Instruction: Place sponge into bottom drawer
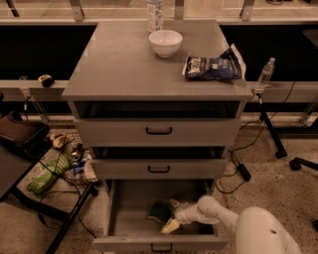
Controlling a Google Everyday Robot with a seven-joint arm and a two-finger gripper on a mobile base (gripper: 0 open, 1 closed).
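The bottom drawer is pulled out, its black handle on the front at the lower edge of the view. The sponge, dark green on top, lies on the drawer floor near the middle. My gripper reaches into the drawer from the right, just to the right of the sponge. Its fingers are spread, one pale fingertip near the drawer front and the other further back. The sponge sits at the mouth of the open fingers. My white arm comes over the drawer's right side.
The two upper drawers are partly out above the bottom one. On the cabinet top stand a white bowl, a dark blue snack bag and a bottle. A folding stand with clutter is to the left, cables to the right.
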